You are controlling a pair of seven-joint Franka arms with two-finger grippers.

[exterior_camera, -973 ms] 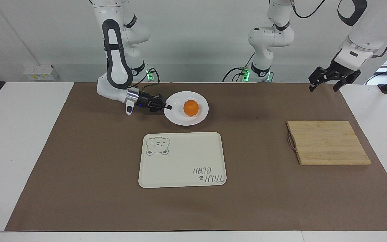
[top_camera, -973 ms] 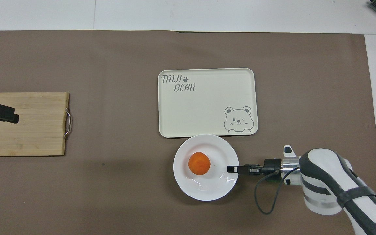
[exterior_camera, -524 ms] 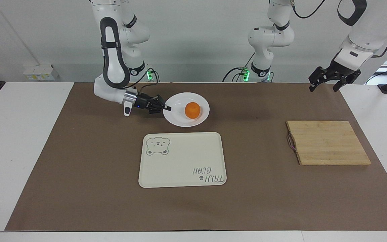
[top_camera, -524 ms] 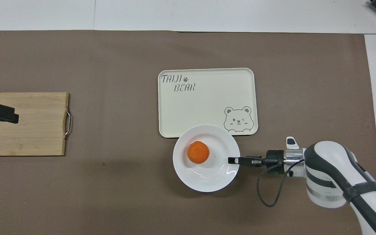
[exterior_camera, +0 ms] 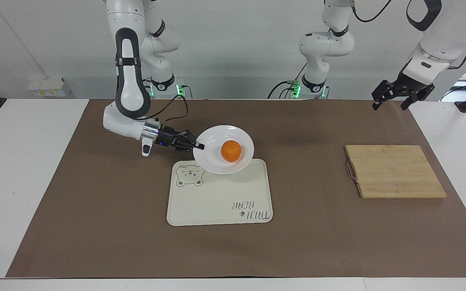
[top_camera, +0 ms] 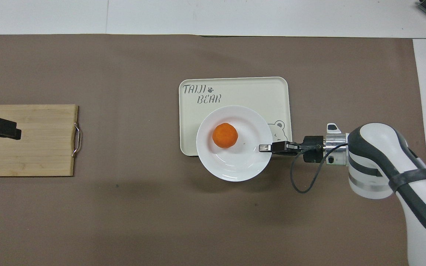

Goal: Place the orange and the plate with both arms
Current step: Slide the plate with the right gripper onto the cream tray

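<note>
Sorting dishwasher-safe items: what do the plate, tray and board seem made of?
Plate: glossy white, with sharp highlights; probably glazed ceramic, possibly melamine.
Tray: matte cream with printed bear; likely plastic.
Board: pale strips with visible grain, likely bamboo; metal loop handle.
</note>
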